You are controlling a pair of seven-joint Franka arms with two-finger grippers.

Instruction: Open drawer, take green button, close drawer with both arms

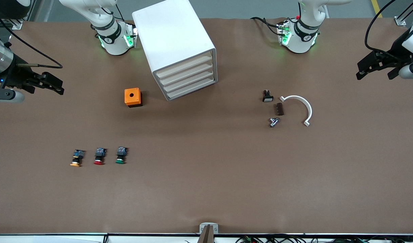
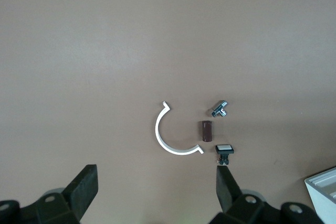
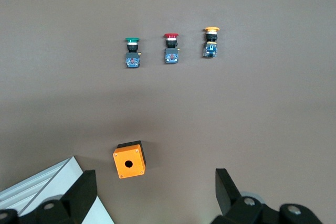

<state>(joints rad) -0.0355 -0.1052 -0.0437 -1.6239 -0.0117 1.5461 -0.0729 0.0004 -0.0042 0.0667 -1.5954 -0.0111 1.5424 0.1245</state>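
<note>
While both arms wait, all four drawers (image 1: 187,78) sit shut in the cabinet (image 1: 174,40).
Left claw (image 1: 378,69) and right claw (image 1: 46,84) hover wide open, empty, at opposite ends of the surface (image 1: 206,189); green button (image 1: 121,155) lies beside the red button (image 1: 100,156), nearer the camera than the cabinet.

An orange box (image 1: 133,97) with a round hole in its top sits on the brown bench (image 1: 206,189), toward the right arm's end. Nearer the front edge lie a red-capped button (image 1: 99,156) and a yellow-capped button (image 1: 77,158), side by side. Toward the left arm's end are a white curved bracket (image 1: 302,106), a brown block (image 1: 280,109), a metal fitting (image 1: 273,122) and a black switch with a white face (image 1: 267,96), close together.
</note>
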